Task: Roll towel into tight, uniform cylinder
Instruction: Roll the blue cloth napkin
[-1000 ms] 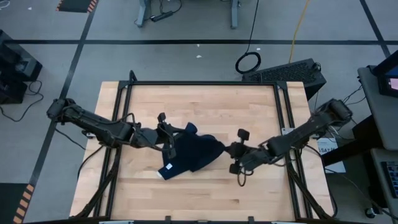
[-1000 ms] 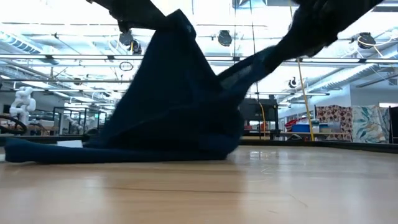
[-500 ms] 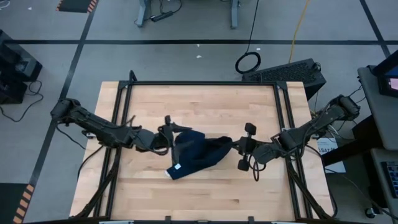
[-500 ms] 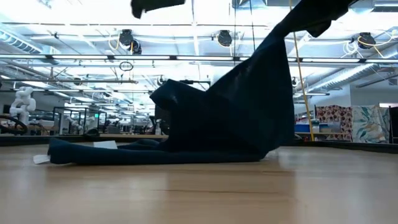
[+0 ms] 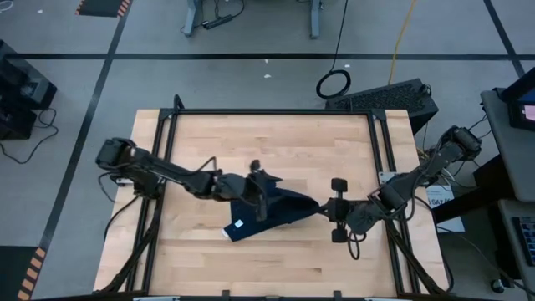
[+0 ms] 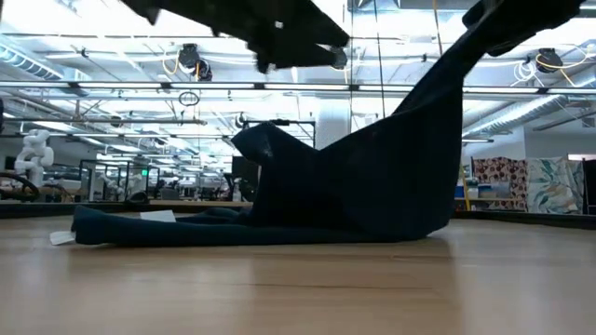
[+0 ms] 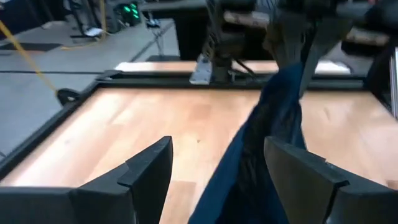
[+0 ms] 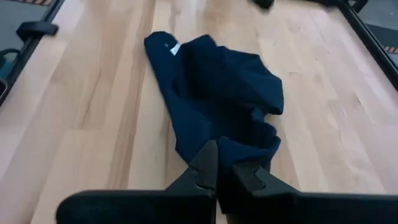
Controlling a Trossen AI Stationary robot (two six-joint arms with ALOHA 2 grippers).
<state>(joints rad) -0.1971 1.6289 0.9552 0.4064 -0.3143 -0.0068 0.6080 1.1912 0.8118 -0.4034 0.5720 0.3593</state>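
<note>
Pinching one corner of a crumpled towel

Gripping a corner of the towel (image 5: 269, 209) between closed fingers, the right end effector (image 8: 217, 176) holds that corner raised off the bench (image 5: 334, 142). From there the dark blue cloth slopes down to a rumpled heap near the middle of the bench, its white tag (image 5: 239, 223) lying flat at the far end. Above the heap hangs the left end effector (image 5: 259, 194), fingers (image 7: 149, 171) spread wide and holding nothing.
</note>
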